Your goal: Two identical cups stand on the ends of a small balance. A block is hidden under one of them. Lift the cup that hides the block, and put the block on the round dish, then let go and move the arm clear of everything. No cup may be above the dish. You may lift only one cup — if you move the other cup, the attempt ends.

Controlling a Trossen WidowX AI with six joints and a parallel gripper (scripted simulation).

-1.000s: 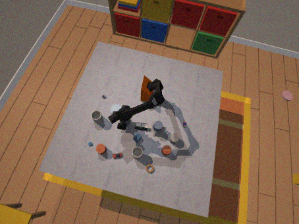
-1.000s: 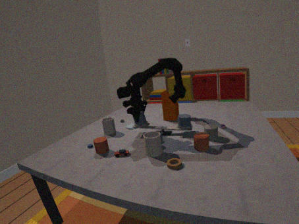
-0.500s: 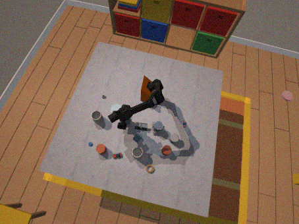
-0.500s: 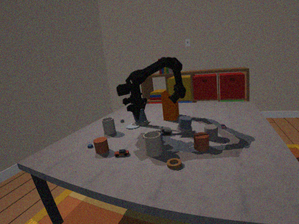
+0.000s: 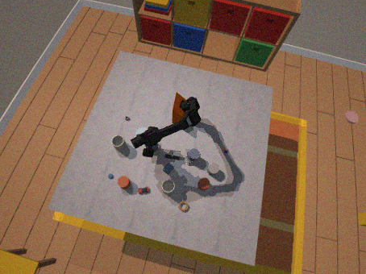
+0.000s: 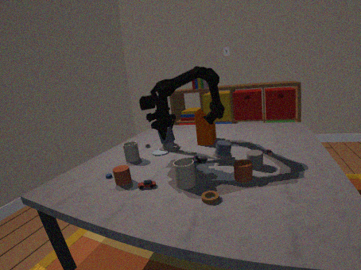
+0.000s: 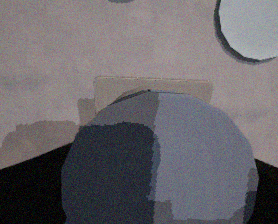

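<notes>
My gripper (image 6: pixel 164 136) (image 7: pixel 152 149) is shut on a blue-grey cup (image 6: pixel 170 134) (image 7: pixel 200 145), which fills the lower wrist view. The cup seems raised a little over one end of the balance (image 5: pixel 173 154) (image 7: pixel 201 90). A pale flat end plate shows behind it in the wrist view. The other blue-grey cup (image 5: pixel 193 154) (image 6: pixel 223 148) stands at the balance's far end, which sits low. The round pale dish (image 6: pixel 160 152) (image 7: pixel 250 25) lies beside the held cup's end, partly behind the arm in the top view. The block is not visible; the space under the held cup is hidden.
Grey cups (image 5: pixel 118 141) (image 5: pixel 168 186) (image 6: pixel 184 174), a pale cylinder (image 5: pixel 213 168) and orange-red cylinders (image 5: pixel 123 182) (image 5: pixel 204 183) stand around. A toy car (image 6: pixel 147 184), an orange ring (image 6: pixel 210 198), a blue ball (image 5: pixel 110 176) and a dark blue thing (image 5: pixel 168 168) lie nearby. An orange panel (image 6: pixel 206 133) stands behind.
</notes>
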